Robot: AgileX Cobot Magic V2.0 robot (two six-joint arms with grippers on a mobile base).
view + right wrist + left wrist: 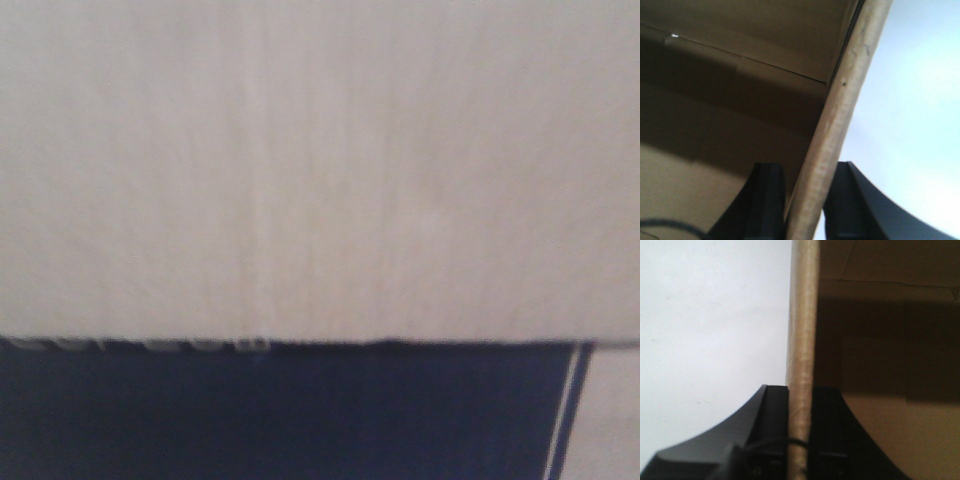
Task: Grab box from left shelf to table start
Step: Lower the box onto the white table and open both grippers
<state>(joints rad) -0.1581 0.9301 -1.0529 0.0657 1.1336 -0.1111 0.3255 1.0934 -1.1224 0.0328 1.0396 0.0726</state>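
Note:
The brown cardboard box point(320, 170) fills nearly the whole front view, very close and blurred, with its black printed rectangle point(280, 410) along the bottom. My left gripper point(801, 390) is shut on the box's left wall edge point(802, 315), one finger outside and one inside the box. My right gripper point(807, 167) is shut on the box's right wall edge point(850, 90), also straddling it. The box's brown inside point(890, 365) shows in both wrist views. The left shelf is out of view.
A pale, plain surface point(710, 330) lies beyond the box on the outer side in the left wrist view, and the same shows in the right wrist view point(920, 115). A pale patch with a thin white stripe point(575, 400) sits at the front view's lower right.

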